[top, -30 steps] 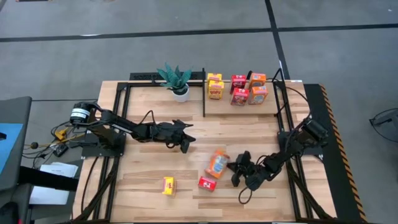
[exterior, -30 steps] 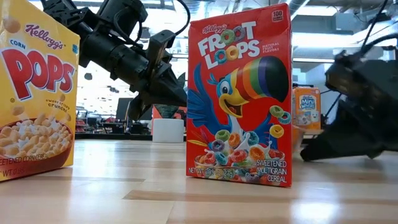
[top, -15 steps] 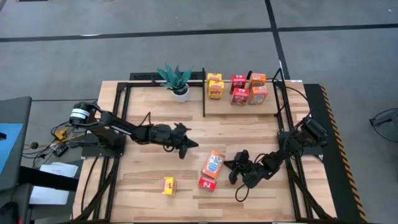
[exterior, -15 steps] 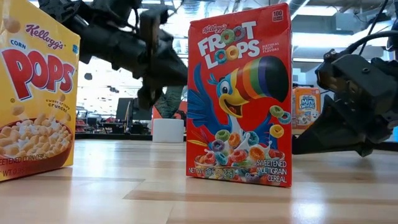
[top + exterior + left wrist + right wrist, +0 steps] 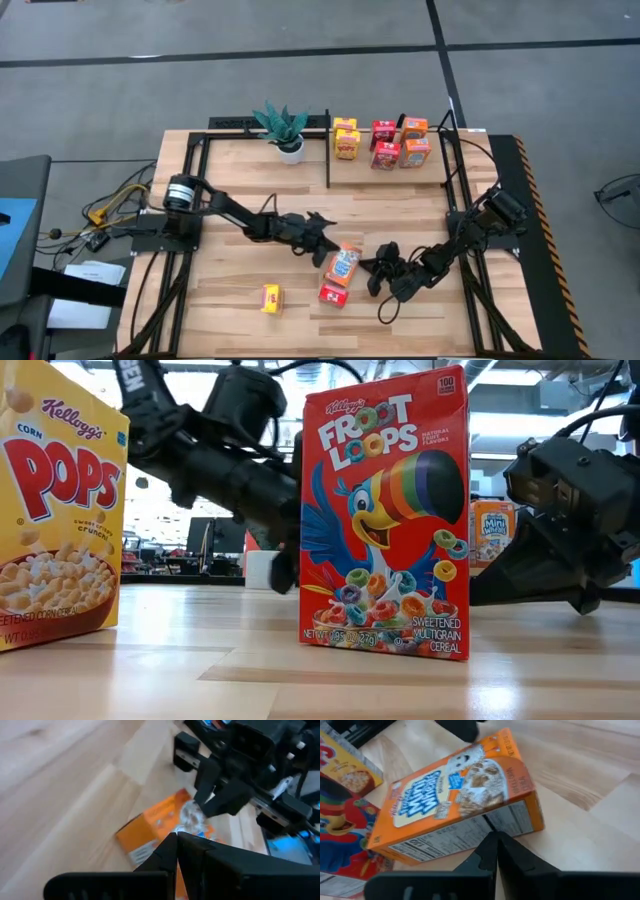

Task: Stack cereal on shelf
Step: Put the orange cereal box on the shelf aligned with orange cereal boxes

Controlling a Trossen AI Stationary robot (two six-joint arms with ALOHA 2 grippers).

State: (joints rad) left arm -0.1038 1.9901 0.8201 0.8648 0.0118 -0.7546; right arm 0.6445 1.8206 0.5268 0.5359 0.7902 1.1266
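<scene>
While both sets of fingers sit pressed together, left gripper (image 5: pixel 327 238) hovers just far-left of the orange cereal box (image 5: pixel 343 265); right gripper (image 5: pixel 372 270) is just right. Box lies flat mid-table, long axis near-far, slightly tilted; shelf (image 5: pixel 390 172) far.

- My table (image 5: pixel 230 280): light wood planks, smooth, visible grain, faint sheen.
- Orange cereal box (image 5: pixel 460 805): printed cardboard, slightly glossy front, matt side panel.
- Red cereal box (image 5: pixel 385 510) and yellow cereal box (image 5: pixel 55 510): glossy printed card.
- My left gripper (image 5: pixel 176 851) and right gripper (image 5: pixel 492 851): matt black plastic fingers.
- Shelf (image 5: pixel 392 178): same wood, thin black metal rails.
</scene>
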